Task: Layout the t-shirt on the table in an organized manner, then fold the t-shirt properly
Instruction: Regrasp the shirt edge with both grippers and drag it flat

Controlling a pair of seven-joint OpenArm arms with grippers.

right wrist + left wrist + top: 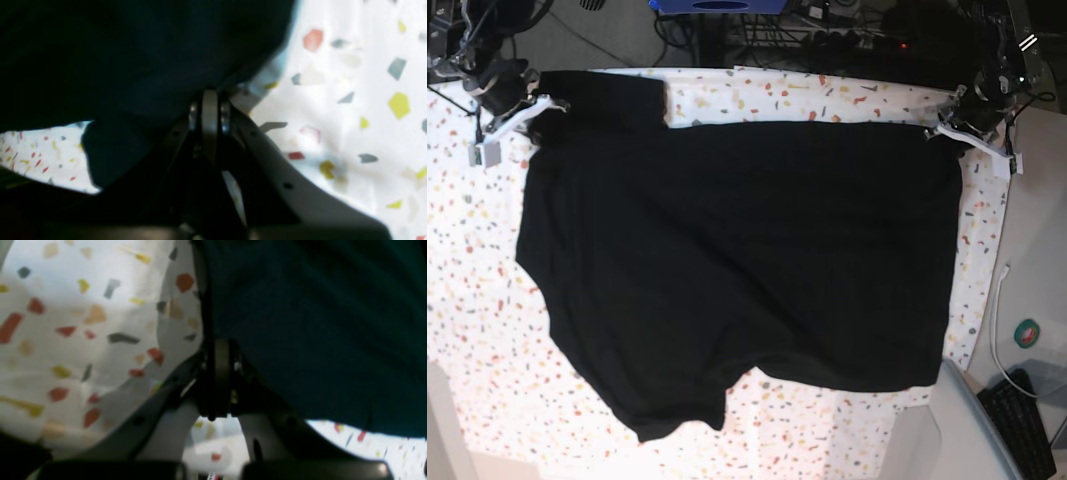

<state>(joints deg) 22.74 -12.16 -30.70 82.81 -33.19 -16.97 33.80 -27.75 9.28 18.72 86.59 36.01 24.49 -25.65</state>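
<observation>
Left wrist view: speckled white cloth of the table (pixel 66 323) on the left, lit brightly, creased in places. Dark t-shirt (pixel 317 323) hanging over the right half, its edge running straight down into the left gripper (pixel 217 356). Jaws pressed together with the fabric edge pinched between them. Thin bite, judging by how little cloth sits inside; likely to slip out under a hard pull.

Right wrist view: same flecked cloth (pixel 350 100) on the right, blurred. T-shirt (pixel 133 66) filling the upper left, draped and partly off the surface. Right gripper (pixel 209 110) clamped tight at the fabric edge, seemingly holding it, though too dark to confirm how deep.

Base view: cables, dark gear and a blue object along the far edge, grey floor and a keyboard at the lower right. T-shirt (pixel 737 260) spread back-up over the table (pixel 467 300), stretched between left gripper (pixel 962 132) and right gripper (pixel 522 112) at the far corners. Near side lying flat, one sleeve sticking out at the near left. Uneven pulling could skew it further or drag the tablecloth.
</observation>
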